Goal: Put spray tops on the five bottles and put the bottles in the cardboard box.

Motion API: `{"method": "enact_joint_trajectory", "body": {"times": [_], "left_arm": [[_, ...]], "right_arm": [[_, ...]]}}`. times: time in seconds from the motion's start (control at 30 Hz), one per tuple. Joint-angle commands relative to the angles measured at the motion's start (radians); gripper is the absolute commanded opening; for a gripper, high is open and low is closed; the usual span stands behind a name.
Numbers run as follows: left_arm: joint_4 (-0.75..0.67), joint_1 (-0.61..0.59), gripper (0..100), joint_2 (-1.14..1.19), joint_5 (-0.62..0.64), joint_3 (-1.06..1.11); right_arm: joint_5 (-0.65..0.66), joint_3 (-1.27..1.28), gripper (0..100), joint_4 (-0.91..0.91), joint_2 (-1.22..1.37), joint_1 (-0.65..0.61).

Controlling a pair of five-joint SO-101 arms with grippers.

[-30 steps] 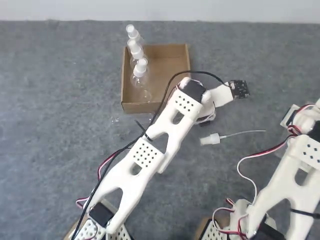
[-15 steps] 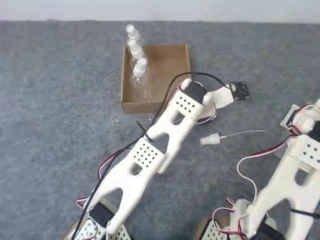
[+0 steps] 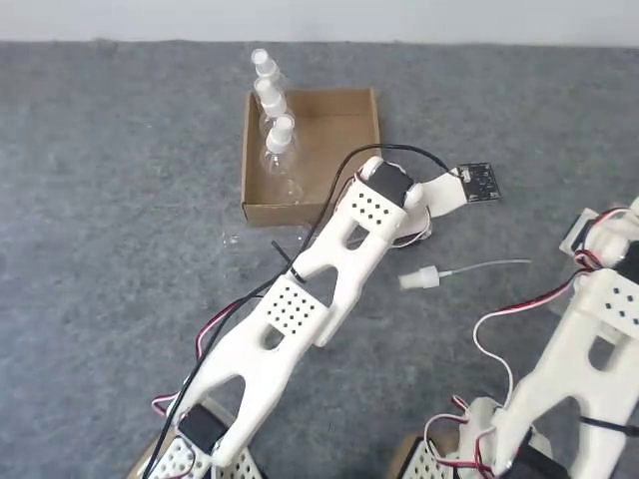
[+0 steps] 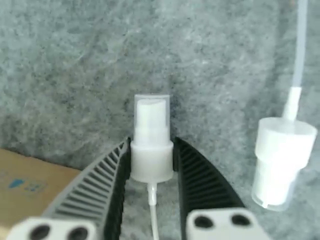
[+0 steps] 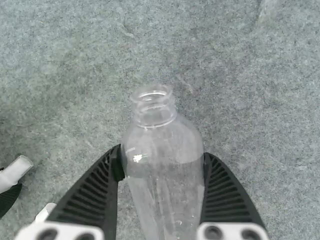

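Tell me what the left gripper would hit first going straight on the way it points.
Probably the grey mat: the left gripper, shut on a spray top, points at bare mat, so the held top's head would touch first. The loose spray top and the cardboard box sit off that line.

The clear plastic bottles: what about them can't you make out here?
Right wrist view: open clear plastic bottle, base cut off by the picture edge.
High view: farthest capped bottle, inside or behind the brown cardboard box unclear; nearer bottles cover its base.
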Motion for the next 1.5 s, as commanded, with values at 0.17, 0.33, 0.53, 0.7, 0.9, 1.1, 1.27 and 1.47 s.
{"method": "enact_joint_trajectory", "body": {"times": [0.17,0.33,0.53,0.7,0.9,1.1,1.27,1.47], "left_arm": [[0.037,-0.035,2,-0.282,0.048,0.222],[0.035,-0.026,2,-0.483,0.054,0.404],[0.031,0.017,2,-0.637,0.087,0.573],[0.017,0.043,2,-0.632,0.089,0.613],[0.023,0.061,2,-0.626,0.135,0.573],[0.032,0.063,1,-0.655,0.176,0.558],[0.034,0.058,1,-0.712,0.229,0.559],[0.034,0.06,1,-0.81,0.261,0.618]], "right_arm": [[0.0,-0.069,7.3,-0.012,-0.05,0.008],[0.0,-0.069,7.3,-0.013,-0.05,0.007],[0.0,-0.069,7.3,-0.018,-0.05,0.008],[0.0,-0.068,7.3,-0.018,-0.05,0.013],[0.0,-0.068,7.3,-0.018,-0.05,0.01],[0.0,-0.068,7.3,-0.019,-0.05,0.008],[0.0,-0.068,7.3,-0.019,-0.047,0.007],[0.0,-0.066,7.3,-0.021,-0.041,-0.013]]}}
